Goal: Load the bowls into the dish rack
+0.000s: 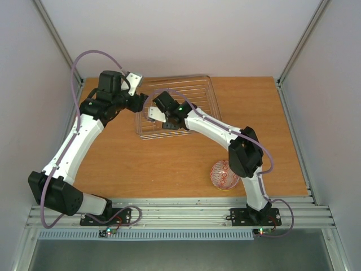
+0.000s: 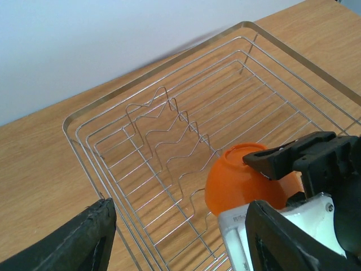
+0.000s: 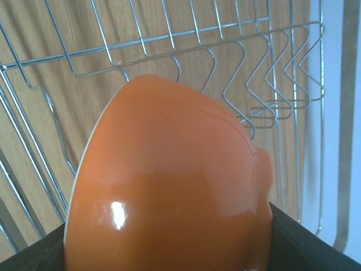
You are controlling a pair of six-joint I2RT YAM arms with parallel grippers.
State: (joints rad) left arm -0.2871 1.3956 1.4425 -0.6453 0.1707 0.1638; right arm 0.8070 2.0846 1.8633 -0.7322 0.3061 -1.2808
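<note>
Loading is proceeding: right jaws are pinching the glossy orange round bowl (image 2: 237, 180), tilted, low within the silver wire dish rack (image 2: 225, 107). Left jaws are hanging spread, empty. Next, I judge: seating it between ribs.

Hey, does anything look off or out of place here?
Nothing spilled or damaged. The orange bowl hangs tipped on its side in the right gripper at the dish rack; a red-patterned bowl sits on the table, outside the rack.

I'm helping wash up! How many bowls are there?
2. An orange bowl is tilted in the dish rack; a red-patterned bowl is on the table beside the right arm. Others may be hidden.
</note>
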